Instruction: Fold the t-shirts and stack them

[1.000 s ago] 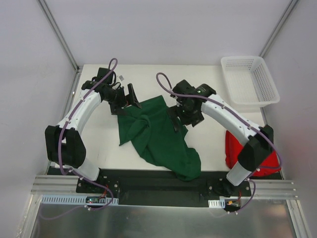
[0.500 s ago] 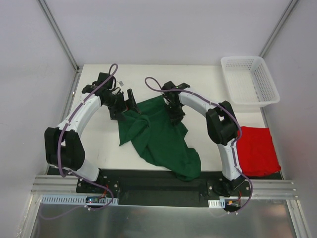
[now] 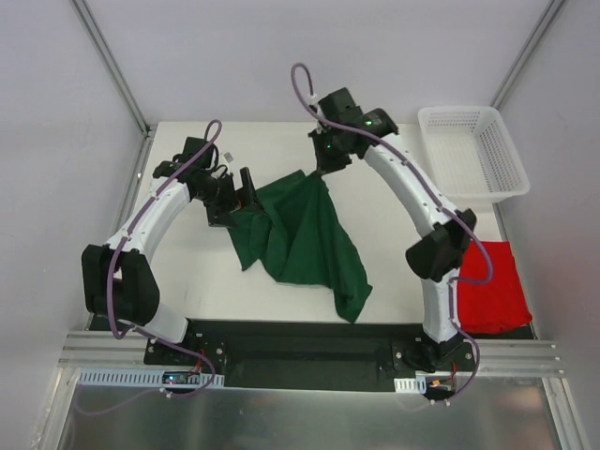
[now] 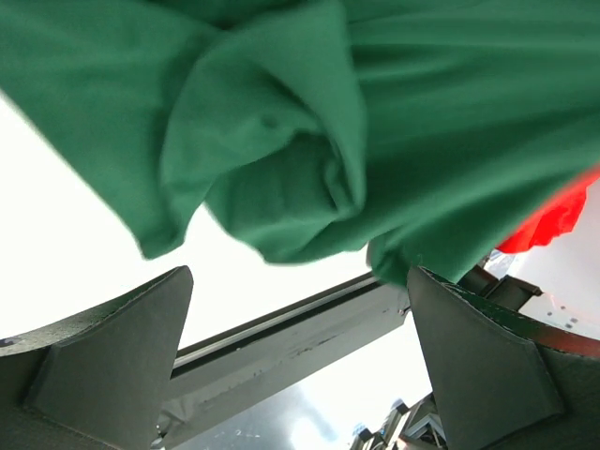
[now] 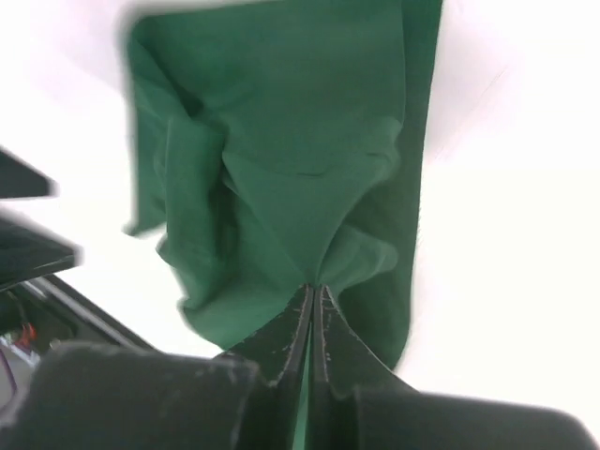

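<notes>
A crumpled green t-shirt [image 3: 302, 239] lies mid-table, its far corner lifted off the surface. My right gripper [image 3: 324, 170] is shut on that corner; in the right wrist view the closed tips [image 5: 314, 287] pinch the green t-shirt [image 5: 281, 141], which hangs below. My left gripper [image 3: 246, 193] stands at the shirt's left edge, open. In the left wrist view its fingers [image 4: 108, 352] are wide apart with nothing between them, and the bunched green t-shirt [image 4: 281, 122] lies just beyond the tips. A folded red t-shirt [image 3: 489, 286] rests at the near right.
A white plastic basket [image 3: 473, 150] sits at the far right corner. The black rail at the table's front edge [image 3: 300, 339] runs under the arm bases. Metal frame posts rise at both far corners. The red t-shirt [image 4: 555, 220] peeks in at the left wrist view's right side.
My right gripper rose and moved toward the far side, lifting the green shirt's corner. The shirt's lower end slid back off the front rail. The left gripper barely moved.
</notes>
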